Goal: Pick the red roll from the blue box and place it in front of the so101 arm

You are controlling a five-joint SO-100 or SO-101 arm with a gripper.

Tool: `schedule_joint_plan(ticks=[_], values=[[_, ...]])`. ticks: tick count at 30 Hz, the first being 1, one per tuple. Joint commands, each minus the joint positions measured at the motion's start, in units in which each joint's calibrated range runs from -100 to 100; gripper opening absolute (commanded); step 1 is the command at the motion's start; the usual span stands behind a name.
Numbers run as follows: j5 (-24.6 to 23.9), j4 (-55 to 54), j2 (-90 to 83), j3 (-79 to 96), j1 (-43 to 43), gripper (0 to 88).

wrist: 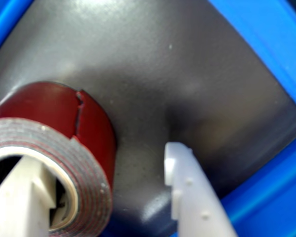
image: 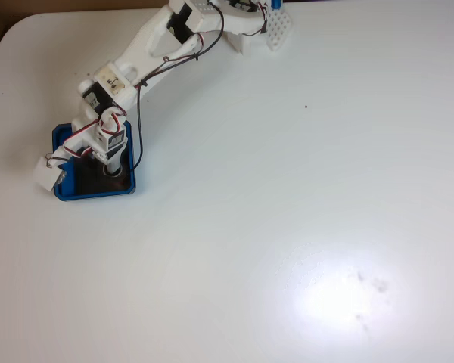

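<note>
- We see the so101 arm (image: 147,53) in the fixed view reaching from its base at 12 o'clock down to the blue box (image: 60,189) near the table's (image: 287,227) 9 o'clock edge.
- Wrist view: gripper (wrist: 103,182) is down inside the box, jaws spread, straddling the red roll's (wrist: 84,123) wall — one finger inside the pale core, the other outside at the roll's 3 o'clock, with a gap to the red band.
- Roll lies on the dark floor at the wrist view's 8 o'clock.
- Blue rim (wrist: 276,59) is close at 3 to 5 o'clock.
- Table from 3 to 6 o'clock of the box is bare in the fixed view.
</note>
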Motion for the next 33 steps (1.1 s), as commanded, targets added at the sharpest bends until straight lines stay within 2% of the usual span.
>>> schedule_joint_plan(ticks=[1, 6, 19, 28, 33], values=[[0.0, -1.0, -0.8, -2.8, 0.5, 11.8], [-0.2, -0.9, -0.8, -2.8, 0.5, 0.4], [0.4, -0.4, -2.6, -1.4, 0.8, 0.5], [0.2, -1.1, -27.5, 19.2, -0.4, 0.5], [0.2, -1.1, -44.1, 33.7, -5.9, 0.6]])
